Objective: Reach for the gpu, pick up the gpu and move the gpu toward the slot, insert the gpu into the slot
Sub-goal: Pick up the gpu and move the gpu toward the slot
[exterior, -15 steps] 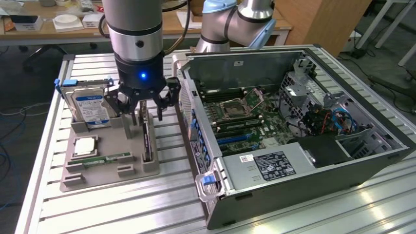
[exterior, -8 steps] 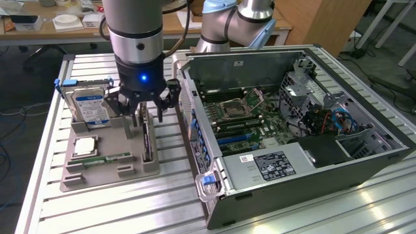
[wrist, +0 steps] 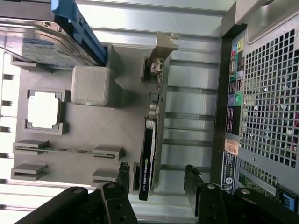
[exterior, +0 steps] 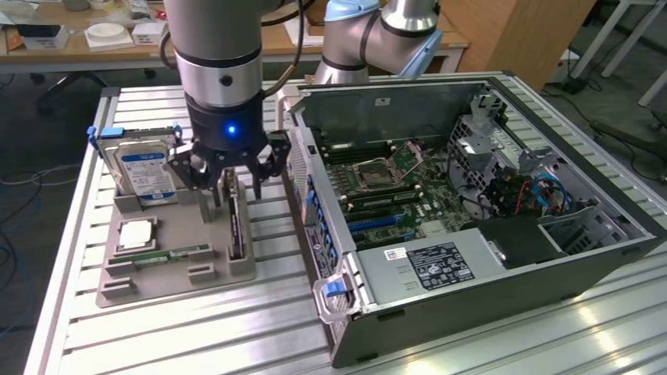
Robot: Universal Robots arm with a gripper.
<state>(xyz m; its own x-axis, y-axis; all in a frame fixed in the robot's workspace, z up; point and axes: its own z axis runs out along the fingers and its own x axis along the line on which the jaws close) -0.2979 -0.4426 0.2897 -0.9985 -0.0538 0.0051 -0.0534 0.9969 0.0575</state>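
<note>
The gpu [exterior: 237,228] stands on its long edge in a groove of the grey holder tray [exterior: 156,283], on the side of the tray nearest the open computer case [exterior: 501,266]. The tool [exterior: 234,191] hangs directly over it with its fingers spread wide, one on each side of the card. As far as I can judge, the reach is almost done. The grasp has not been made and the card has not been lifted. The slot [exterior: 377,224] on the green motherboard [exterior: 417,205] is empty, so the pick-up, the carry across and the insertion are all left to do.

The wrist view looks along the thin edge of the gpu [wrist: 148,161]. There is bare space between the card and each of the fingers [wrist: 192,182], so nothing is clamped. The card sits nearer one finger than the other, and its metal bracket [wrist: 160,58] is at the far end, away from the tool [wrist: 156,179].

The exterior view gives the wider layout. The case lies on its side on the slatted metal surface [exterior: 187,344], just beside the tray, and the slot is deep inside it, well apart from the card. Also in the tray are a hard drive [exterior: 146,168] standing upright, a square processor chip [exterior: 137,234] and a memory stick [exterior: 172,254].
</note>
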